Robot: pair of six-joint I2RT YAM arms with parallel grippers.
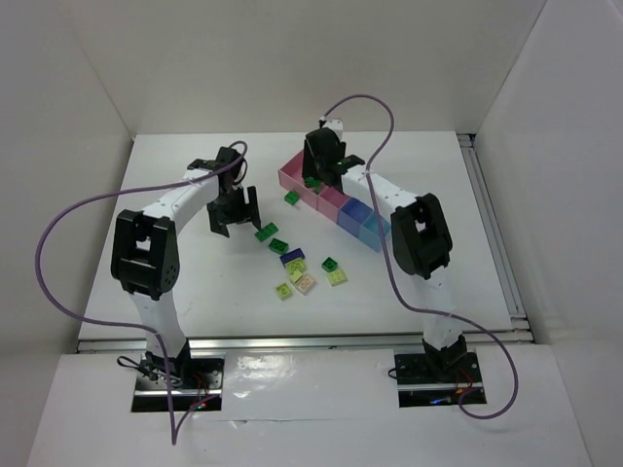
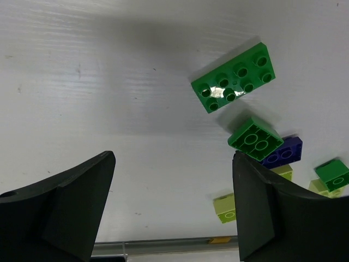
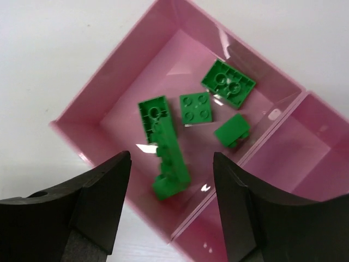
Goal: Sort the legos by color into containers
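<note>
White tabletop (image 1: 234,302) fills the top view. Near its middle lie the loose legos (image 1: 296,275). Dark green ones sit at the upper left of the cluster, with a blue-purple brick (image 1: 293,259) in the middle. Pale yellow-green ones and a beige brick (image 1: 306,283) lie lower down. One stray green brick (image 1: 292,197) lies apart, just beside the containers (image 1: 355,216). These run as a joined row from upper middle down to the right: pink, pink, violet-blue, light blue. The left gripper (image 1: 234,222) hangs just left of the cluster, jaws spread and holding nothing. The right gripper (image 1: 321,177) hovers over the pink end of the row.

Left wrist view: two dark fingers (image 2: 60,207) stand in the lower corners, wide apart and empty, with bare table between them. At upper right lies a long green brick (image 2: 233,77), studs up. Below it a square green brick (image 2: 255,139) lies underside up, close against the blue-purple brick (image 2: 283,153). A yellow-green brick (image 2: 226,207) sits lower, beside the right finger.

Right wrist view: the larger pink bin (image 3: 109,82) takes up most of the frame, with the smaller pink bin (image 3: 305,153) joined at its right. Several dark green legos lie inside the larger one. A long green piece (image 3: 168,155) lies at lower centre, and whether it is one brick or two I cannot tell. A studded square (image 3: 196,108) lies above it, an upturned square (image 3: 228,82) at upper right, and a small tilted one (image 3: 232,130) by the dividing wall. Both fingers (image 3: 82,207) stand well apart at the bottom, gripping nothing.
</note>
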